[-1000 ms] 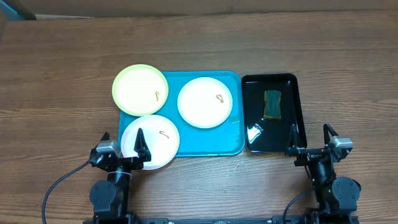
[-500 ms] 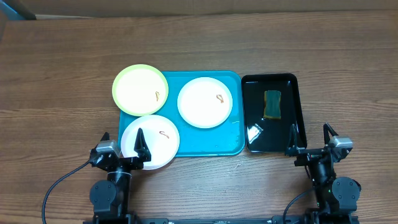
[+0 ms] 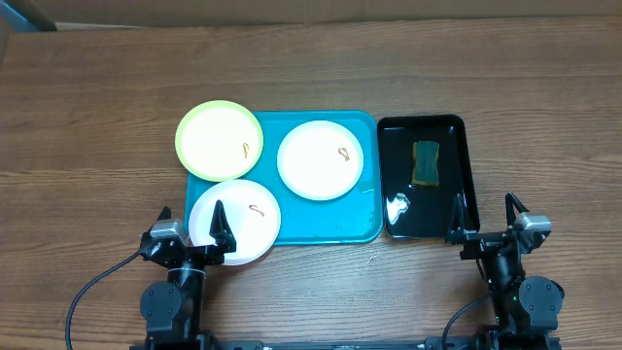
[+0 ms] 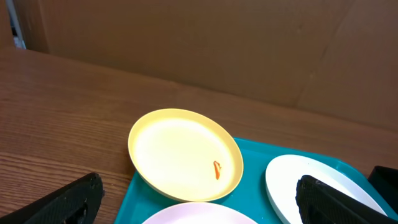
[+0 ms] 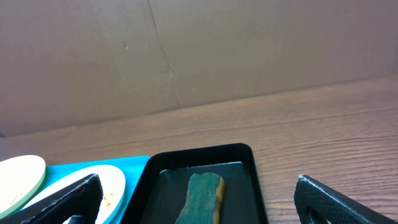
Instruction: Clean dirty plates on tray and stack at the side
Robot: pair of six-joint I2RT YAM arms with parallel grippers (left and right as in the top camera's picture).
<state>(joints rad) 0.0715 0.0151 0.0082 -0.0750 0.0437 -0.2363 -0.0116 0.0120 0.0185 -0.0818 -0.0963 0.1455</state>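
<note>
Three plates lie on the turquoise tray [image 3: 330, 222], each with a small orange-brown smear. The yellow-green plate [image 3: 219, 140] overhangs the tray's back left corner. One white plate [image 3: 321, 159] sits at the back right. Another white plate [image 3: 235, 222] overhangs the front left corner. My left gripper [image 3: 191, 214] stands open at that front plate's near edge, its right finger above the plate, with nothing between the fingers. In the left wrist view the yellow-green plate [image 4: 183, 152] lies straight ahead. My right gripper [image 3: 483, 209] is open and empty at the near right corner of the black tray [image 3: 420, 121].
A green sponge [image 3: 426, 161] with a yellow edge lies in the glossy black tray to the right of the turquoise one. In the right wrist view the sponge [image 5: 202, 196] is straight ahead. Brown cardboard walls off the table's far side. Bare wood surrounds both trays.
</note>
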